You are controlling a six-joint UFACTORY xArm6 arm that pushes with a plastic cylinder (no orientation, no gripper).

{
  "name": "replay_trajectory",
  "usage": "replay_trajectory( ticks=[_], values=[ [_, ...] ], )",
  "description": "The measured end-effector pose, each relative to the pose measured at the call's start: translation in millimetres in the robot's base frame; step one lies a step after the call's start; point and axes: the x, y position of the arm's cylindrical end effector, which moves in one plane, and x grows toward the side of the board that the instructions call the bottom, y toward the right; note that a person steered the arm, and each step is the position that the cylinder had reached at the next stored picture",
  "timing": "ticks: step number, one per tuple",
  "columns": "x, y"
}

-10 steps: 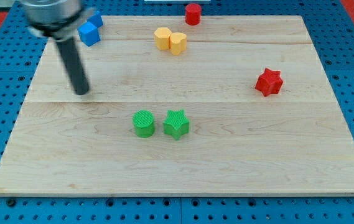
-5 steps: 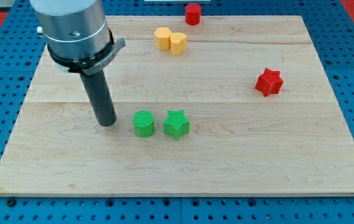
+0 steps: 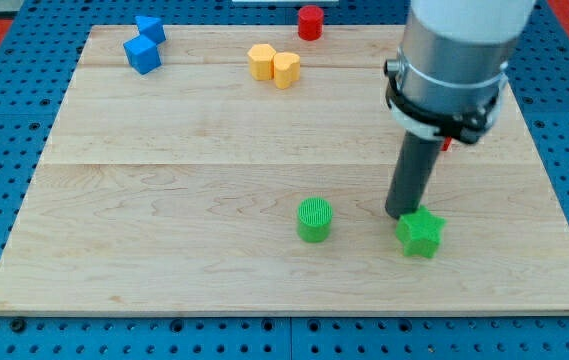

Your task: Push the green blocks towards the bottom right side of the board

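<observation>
A green cylinder (image 3: pixel 314 219) stands on the wooden board (image 3: pixel 164 230), right of its middle and near the view's bottom. A green star block (image 3: pixel 421 233) lies further to the view's right, at about the same height. My tip (image 3: pixel 400 212) rests on the board just above and left of the green star, touching or nearly touching it, and well to the right of the cylinder. The arm's body hides part of the board's right side.
Two blue blocks (image 3: pixel 144 45) sit at the view's top left. Two yellow blocks (image 3: pixel 273 64) sit together at top centre. A red cylinder (image 3: pixel 310 21) stands at the top edge. A red block is almost wholly hidden behind the arm.
My tip has swept from left of the green cylinder to the right. Both green blocks have moved right and slightly down, the star farther. The red star is now hidden by the arm.
</observation>
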Motion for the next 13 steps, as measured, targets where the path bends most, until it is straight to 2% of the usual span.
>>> replay_trajectory(
  ticks=[1, 2, 3, 4, 6, 7, 8, 10, 12, 13],
  values=[
    [18, -19],
    [-21, -106],
    [-58, -147],
    [-66, -201],
    [-27, -150],
    [-14, -196],
    [-6, -114],
    [30, -188],
    [31, -39],
    [16, -105]
  ],
)
